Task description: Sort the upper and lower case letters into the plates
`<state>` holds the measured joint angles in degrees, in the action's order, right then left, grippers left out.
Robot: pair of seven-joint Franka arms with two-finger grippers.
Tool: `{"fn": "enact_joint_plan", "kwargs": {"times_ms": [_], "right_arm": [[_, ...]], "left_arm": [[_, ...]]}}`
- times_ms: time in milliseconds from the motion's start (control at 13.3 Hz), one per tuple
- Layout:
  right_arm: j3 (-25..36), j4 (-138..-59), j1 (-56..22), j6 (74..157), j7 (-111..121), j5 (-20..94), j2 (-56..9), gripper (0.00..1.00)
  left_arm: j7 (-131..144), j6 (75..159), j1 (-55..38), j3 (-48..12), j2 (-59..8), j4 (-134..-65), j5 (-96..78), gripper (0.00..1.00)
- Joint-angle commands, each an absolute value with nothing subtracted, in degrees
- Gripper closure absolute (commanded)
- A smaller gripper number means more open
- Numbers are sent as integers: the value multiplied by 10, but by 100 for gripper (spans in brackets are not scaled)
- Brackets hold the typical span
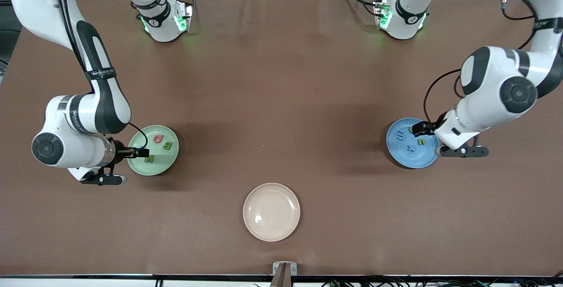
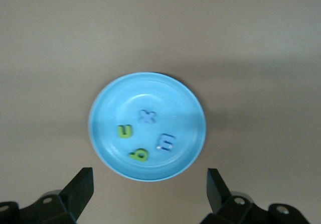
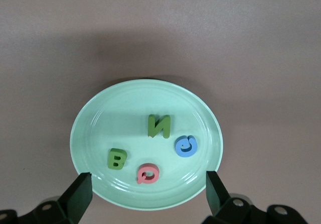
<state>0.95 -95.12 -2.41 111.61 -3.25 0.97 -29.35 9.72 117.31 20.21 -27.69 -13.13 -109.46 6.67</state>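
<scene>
So here's my view from the remote station. The mint green plate (image 1: 154,163) sits toward the right arm's end of the table, and it's got four capital letters in it: a dark green N (image 3: 159,126), a green B (image 3: 117,159), a red Q (image 3: 148,173) and a blue one that reads like a G (image 3: 186,145), though I can't swear to that. They're all lying flat, near each other but not touching.

The right gripper (image 3: 148,196) hangs over the edge of that plate, fingers (image 3: 79,194) spread wide with nothing between them.

Over at the left arm's end is the blue plate (image 1: 402,155). Lowercase stuff in there: a pale blue x (image 2: 147,116), a yellow-green u (image 2: 124,130), another yellow-green one that could be a b or a g (image 2: 139,155) (can't tell which), and a blue-and-white m (image 2: 166,142). Again, all loose in the plate and apart from one another.

The left gripper (image 2: 149,194) is up over the rim of the blue plate, jaws spread and holding nothing.

Between the two, nearer the front camera than either, there's a cream-beige plate (image 1: 271,211). It's well apart from both coloured plates. Everything rests on the brown table cover (image 1: 281,84).
</scene>
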Motion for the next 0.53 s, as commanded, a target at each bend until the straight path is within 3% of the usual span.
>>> {"fn": "enact_joint_plan", "kwargs": {"times_ms": [0,225,450], "right_arm": [[5,-916,-15,1055,-29,7,-273,0],[10,-854,-13,969,2,-1,-271,0],[18,-846,11,955,40,-3,-240,0]], "left_arm": [[89,1180,232,-279,-73,-1107,55,1],[80,1173,246,-276,-25,-1106,50,1],[67,1105,254,-273,-2,-1064,47,1]]}}
